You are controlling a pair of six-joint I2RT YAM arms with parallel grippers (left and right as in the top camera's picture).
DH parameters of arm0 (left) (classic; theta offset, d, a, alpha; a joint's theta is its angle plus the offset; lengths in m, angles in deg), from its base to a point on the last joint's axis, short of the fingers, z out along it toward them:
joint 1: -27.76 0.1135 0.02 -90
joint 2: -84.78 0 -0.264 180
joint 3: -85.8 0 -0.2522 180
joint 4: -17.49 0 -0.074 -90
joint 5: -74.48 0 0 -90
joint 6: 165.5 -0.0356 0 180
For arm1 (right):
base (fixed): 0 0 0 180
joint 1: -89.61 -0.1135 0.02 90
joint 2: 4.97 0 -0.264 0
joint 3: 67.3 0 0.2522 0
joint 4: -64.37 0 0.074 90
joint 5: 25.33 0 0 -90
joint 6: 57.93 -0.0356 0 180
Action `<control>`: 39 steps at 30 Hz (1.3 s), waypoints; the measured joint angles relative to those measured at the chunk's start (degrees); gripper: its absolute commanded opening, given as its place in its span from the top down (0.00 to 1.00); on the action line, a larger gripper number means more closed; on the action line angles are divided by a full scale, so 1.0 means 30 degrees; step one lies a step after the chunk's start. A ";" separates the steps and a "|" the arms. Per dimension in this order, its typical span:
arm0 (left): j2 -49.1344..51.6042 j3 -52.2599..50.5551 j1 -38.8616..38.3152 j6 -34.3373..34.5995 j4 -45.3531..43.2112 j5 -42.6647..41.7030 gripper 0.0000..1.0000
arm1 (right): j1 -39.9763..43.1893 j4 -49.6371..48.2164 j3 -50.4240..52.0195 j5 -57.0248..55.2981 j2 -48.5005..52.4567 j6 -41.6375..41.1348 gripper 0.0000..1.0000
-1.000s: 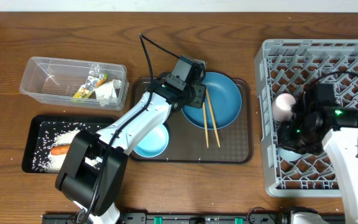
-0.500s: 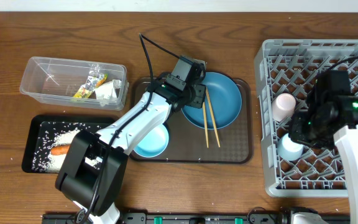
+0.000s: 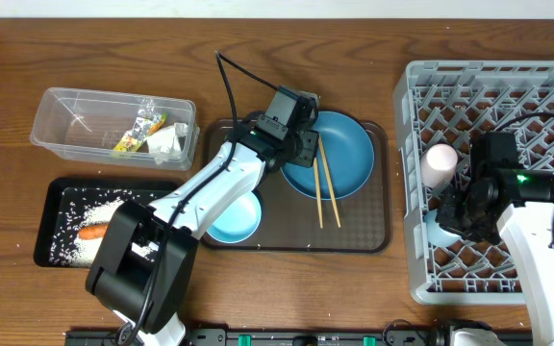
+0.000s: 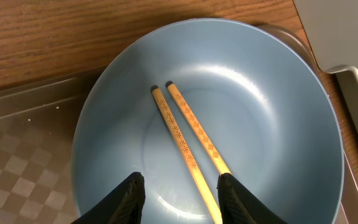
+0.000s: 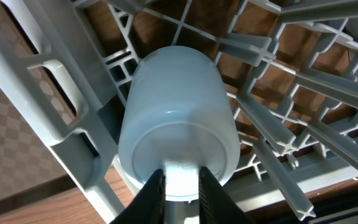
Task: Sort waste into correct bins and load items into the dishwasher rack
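Right gripper (image 5: 180,194), jaws nearly together, pushes against the light blue cup (image 5: 176,118) inside the grey lattice dishwasher rack (image 5: 23,93). Overhead, its arm (image 3: 527,231) partly hides the cup. Left gripper (image 4: 182,199) hangs open over wooden chopsticks (image 4: 197,126) on the round blue plate (image 4: 272,124).

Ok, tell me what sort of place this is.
Likely a staged dish-clearing station: a grey dishwasher rack, a blue plate with chopsticks on it, and a clear tub holding waste.

light blue cup (image 5: 178,118) — inverted in rack (image 5: 303,93) | right gripper (image 5: 182,186) pushing against its base
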 measured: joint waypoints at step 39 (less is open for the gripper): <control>0.0000 0.0000 0.0226 0.0058 0.0160 -0.1530 0.51 | 0.0000 0.3453 -0.5595 -0.0284 0.0313 -0.0160 0.01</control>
